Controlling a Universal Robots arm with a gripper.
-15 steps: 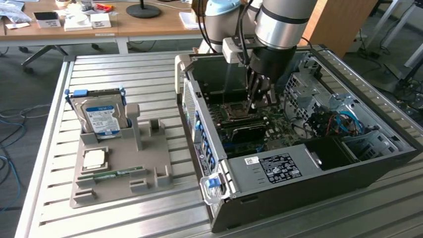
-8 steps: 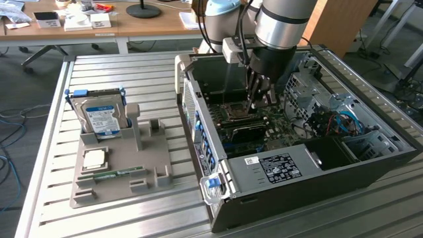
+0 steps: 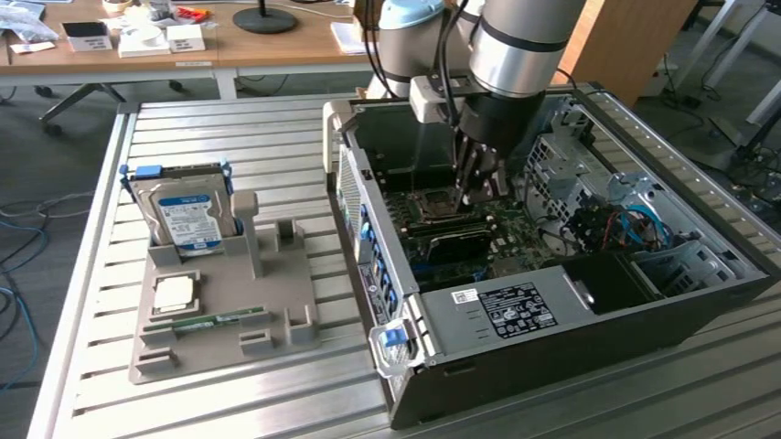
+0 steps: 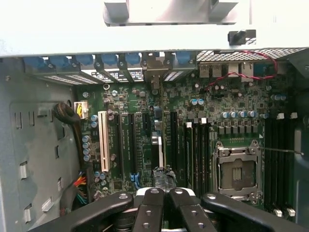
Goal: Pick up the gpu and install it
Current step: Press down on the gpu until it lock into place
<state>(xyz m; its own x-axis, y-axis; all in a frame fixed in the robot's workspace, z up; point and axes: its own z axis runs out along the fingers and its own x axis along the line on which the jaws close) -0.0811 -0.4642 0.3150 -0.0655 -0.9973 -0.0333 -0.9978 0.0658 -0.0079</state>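
The gripper (image 3: 478,186), closed, hangs inside the computer case (image 3: 683,302) above the gpu (image 3: 458,244).

The end effector (image 4: 164,205) hangs over the motherboard (image 4: 193,130) inside the computer case (image 4: 34,145), its black fingers (image 4: 149,208) pressed together. Beneath them stands a dark card (image 4: 161,154) edge-on among the expansion slots (image 4: 125,145), beside the white slot (image 4: 103,140). The CPU socket (image 4: 237,171) lies nearby.

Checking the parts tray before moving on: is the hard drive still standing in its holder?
Yes, the hard drive stands upright in the tray holder.
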